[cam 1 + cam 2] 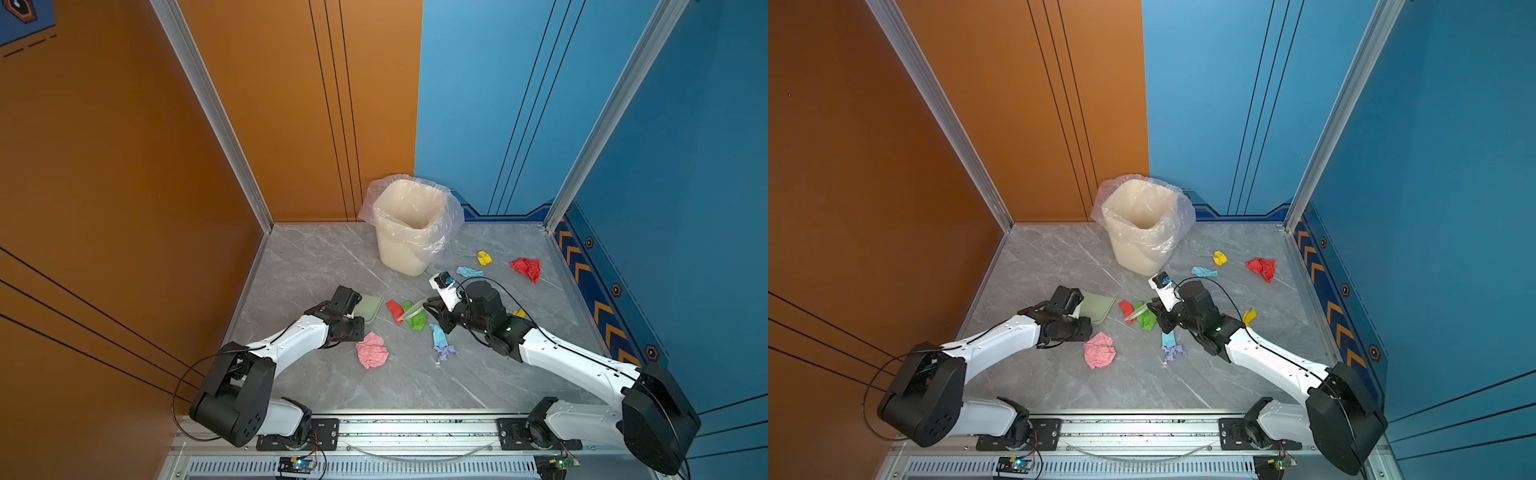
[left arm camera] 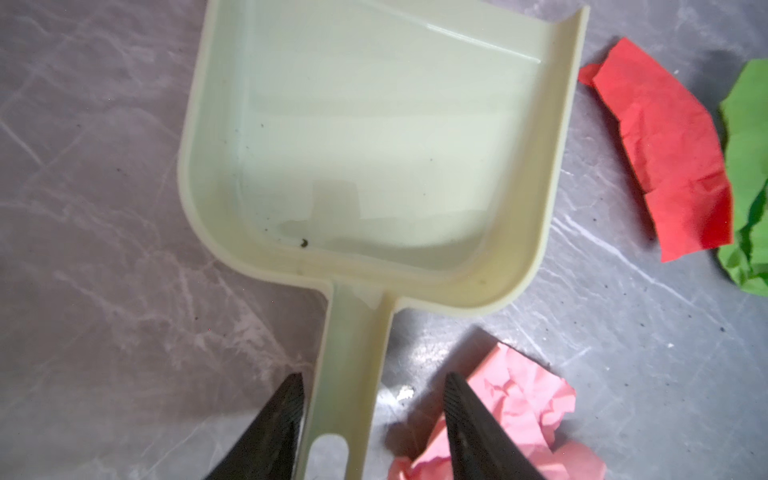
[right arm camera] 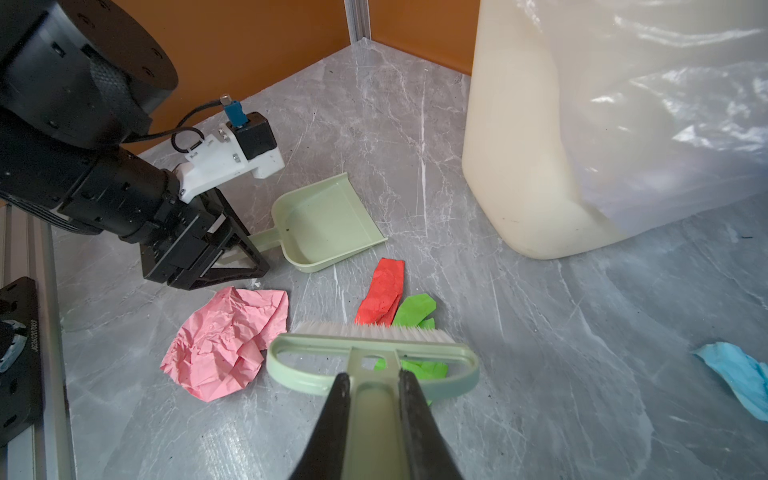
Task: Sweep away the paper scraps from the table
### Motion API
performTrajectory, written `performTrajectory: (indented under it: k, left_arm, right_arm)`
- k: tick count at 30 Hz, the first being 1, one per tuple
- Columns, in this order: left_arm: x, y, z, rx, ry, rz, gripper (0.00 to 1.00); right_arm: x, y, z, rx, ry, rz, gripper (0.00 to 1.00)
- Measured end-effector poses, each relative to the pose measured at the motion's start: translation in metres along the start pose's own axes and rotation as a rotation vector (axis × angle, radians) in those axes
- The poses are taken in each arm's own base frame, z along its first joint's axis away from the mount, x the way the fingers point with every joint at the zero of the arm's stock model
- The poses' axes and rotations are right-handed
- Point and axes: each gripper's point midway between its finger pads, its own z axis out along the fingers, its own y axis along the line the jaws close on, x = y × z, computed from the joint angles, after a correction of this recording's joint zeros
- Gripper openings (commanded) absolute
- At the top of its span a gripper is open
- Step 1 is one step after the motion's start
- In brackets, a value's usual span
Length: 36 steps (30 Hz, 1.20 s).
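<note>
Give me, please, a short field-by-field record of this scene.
left gripper: open, astride the dustpan handle
right gripper: shut on the brush
brush: over the green scrap, next to the red scrap
dustpan: empty, on the table
pink scrap: beside the dustpan handle
other scraps: scattered on the table, right of the bin
bin: upright, lined, at the back
</note>
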Motion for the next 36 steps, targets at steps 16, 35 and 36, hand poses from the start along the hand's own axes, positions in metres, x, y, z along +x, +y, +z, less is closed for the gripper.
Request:
performTrajectory:
  k: [16, 35, 36]
  left_arm:
    - [0.015, 0.010, 0.007, -0.052, 0.017, 0.012, 0.40]
    - [-0.001, 0.011, 0.017, -0.086, -0.011, 0.019, 0.24]
    - [-0.002, 0.010, 0.017, -0.085, -0.012, 0.019, 0.24]
  right_arm:
    - [0.003, 0.000, 0.000, 0.000, 0.002, 0.000, 0.00]
    - [0.006, 0.000, 0.001, 0.001, 0.008, 0.005, 0.00]
    - [0.006, 0.000, 0.001, 0.001, 0.008, 0.005, 0.00]
